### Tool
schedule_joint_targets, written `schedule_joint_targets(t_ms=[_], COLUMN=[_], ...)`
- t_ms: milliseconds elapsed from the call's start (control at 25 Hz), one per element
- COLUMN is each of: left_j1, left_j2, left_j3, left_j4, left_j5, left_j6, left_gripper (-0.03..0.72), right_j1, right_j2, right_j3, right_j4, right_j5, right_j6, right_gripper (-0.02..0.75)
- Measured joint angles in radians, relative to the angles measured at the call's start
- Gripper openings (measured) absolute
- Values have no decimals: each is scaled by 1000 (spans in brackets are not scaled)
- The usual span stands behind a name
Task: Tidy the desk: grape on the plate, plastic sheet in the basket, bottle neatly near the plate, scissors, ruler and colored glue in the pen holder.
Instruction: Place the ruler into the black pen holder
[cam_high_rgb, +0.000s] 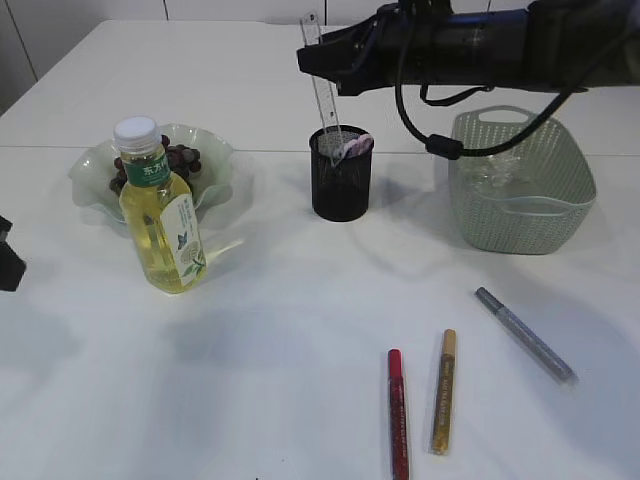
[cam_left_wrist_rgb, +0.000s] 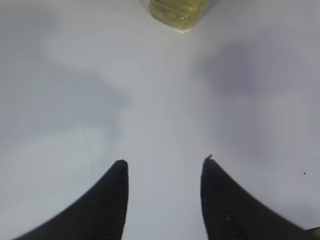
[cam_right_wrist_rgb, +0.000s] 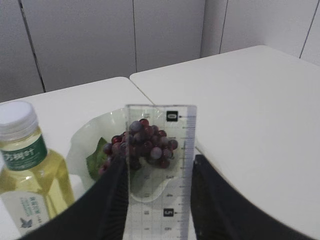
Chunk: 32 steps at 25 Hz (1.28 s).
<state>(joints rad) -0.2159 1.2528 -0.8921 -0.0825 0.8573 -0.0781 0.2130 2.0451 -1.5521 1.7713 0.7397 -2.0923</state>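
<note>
Clear ruler (cam_right_wrist_rgb: 160, 170) magnifies grapes (cam_right_wrist_rgb: 142, 145) only in right wrist view.

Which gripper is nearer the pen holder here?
Right. The right gripper is above the pen holder, jaws either side of the ruler standing in it. The left gripper is well above bare table, near the bottle, far left of the holder.

one bottle (cam_high_rgb: 159, 205), one plate (cam_high_rgb: 90, 182), one grape bunch (cam_high_rgb: 182, 160), one ruler (cam_high_rgb: 322, 82), one pen holder (cam_high_rgb: 340, 190), one basket (cam_high_rgb: 520, 200), three glue pens (cam_high_rgb: 443, 392).
</note>
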Motion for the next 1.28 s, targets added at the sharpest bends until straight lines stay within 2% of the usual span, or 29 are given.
schedule_joint_targets(t_ms=[480, 880, 1000, 1160, 1280], left_j1=[0, 0, 0, 0, 0], left_j2=[0, 0, 0, 0, 0], left_j3=[0, 0, 0, 0, 0], left_j4=[-2, -2, -4, -4, -4], left_j5=[18, 18, 18, 18, 18], left_j6=[0, 0, 0, 0, 0], left_gripper=[326, 323, 323, 322, 319], right_j1=[0, 0, 0, -1, -2], right_j2=[247, 348, 355, 355, 355], right_j3=[-369, -423, -423, -424, -425], right_j4=[6, 10, 10, 12, 12], right_j5=[-72, -121, -123, -127, -128], right_j6=[-2, 0, 27, 58, 72], right_gripper=[299, 303, 343, 464, 510])
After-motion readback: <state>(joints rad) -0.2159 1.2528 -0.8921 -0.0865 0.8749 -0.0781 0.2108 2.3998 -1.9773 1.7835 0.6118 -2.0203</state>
